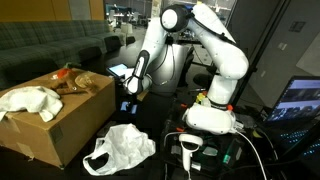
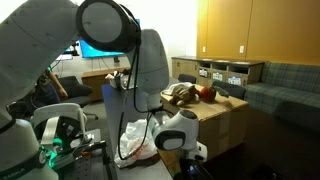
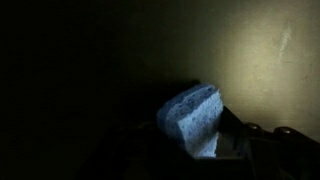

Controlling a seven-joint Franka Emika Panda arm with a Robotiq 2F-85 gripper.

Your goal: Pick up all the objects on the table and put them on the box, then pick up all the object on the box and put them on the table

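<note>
In the wrist view a flat blue square (image 3: pixel 192 112), spongy and bent, sits between the closing jaws of my gripper (image 3: pixel 203 138); a dark finger (image 3: pixel 233 132) is at its right side. In an exterior view the gripper (image 1: pixel 132 90) hangs low beside the brown cardboard box (image 1: pixel 62 118). On the box lie a white cloth (image 1: pixel 28 100), an orange-red piece (image 1: pixel 65 72) and a brown stick-like piece (image 1: pixel 76 88). A white plastic bag (image 1: pixel 120 148) lies on the black table (image 1: pixel 150 120) in front of the box. The box (image 2: pixel 222 112) and the orange-red piece (image 2: pixel 207 93) also show in an exterior view.
A white VR hand controller (image 1: pixel 190 150) stands by the robot base (image 1: pixel 210 118). A glowing laptop screen (image 1: pixel 300 100) is at the right edge. A dark couch (image 1: pixel 50 45) runs behind the box. Cables lie round the base.
</note>
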